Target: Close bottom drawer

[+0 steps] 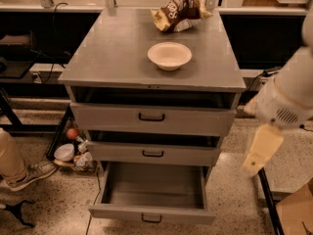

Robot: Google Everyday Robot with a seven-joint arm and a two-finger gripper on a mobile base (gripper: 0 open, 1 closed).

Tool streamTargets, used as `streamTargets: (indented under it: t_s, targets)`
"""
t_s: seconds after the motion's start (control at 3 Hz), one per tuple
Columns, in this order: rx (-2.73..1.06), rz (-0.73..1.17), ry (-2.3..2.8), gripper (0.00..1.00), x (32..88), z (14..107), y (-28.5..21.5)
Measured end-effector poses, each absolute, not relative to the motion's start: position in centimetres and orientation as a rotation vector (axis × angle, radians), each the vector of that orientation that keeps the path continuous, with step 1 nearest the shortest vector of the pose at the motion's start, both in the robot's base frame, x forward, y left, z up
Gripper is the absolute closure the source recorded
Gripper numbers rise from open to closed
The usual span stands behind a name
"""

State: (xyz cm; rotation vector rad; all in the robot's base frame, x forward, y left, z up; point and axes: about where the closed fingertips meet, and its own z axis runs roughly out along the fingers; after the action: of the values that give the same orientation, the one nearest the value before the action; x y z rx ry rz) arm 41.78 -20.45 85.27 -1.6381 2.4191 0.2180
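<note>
Bottom drawer [151, 213] stands pulled out of grey cabinet [112, 58]; claw [257, 155] hangs right, apart; it is open.

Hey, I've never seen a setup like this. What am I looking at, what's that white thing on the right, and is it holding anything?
This is one camera's view, looking down at the front of a grey metal cabinet. The white shape on the right is a robot's arm. Its tan end piece is the gripper, the part that grasps. It hangs to the right of the cabinet, about level with the middle drawer, touching nothing, and nothing appears to be held. On the cabinet top sit a white bowl and a crumpled snack bag. The bottom drawer is pulled far out and looks empty. The robot is meant to push it shut.
</note>
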Motion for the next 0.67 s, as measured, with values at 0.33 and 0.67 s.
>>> streamTargets:
  t_s: [0.33, 0.67]
  targets:
    - [-1.541, 0.443, 2.555, 0.0, 38.7, 76.3, -19.7]
    - [-1.559, 0.47, 2.585, 0.0, 37.4, 74.6, -19.7]
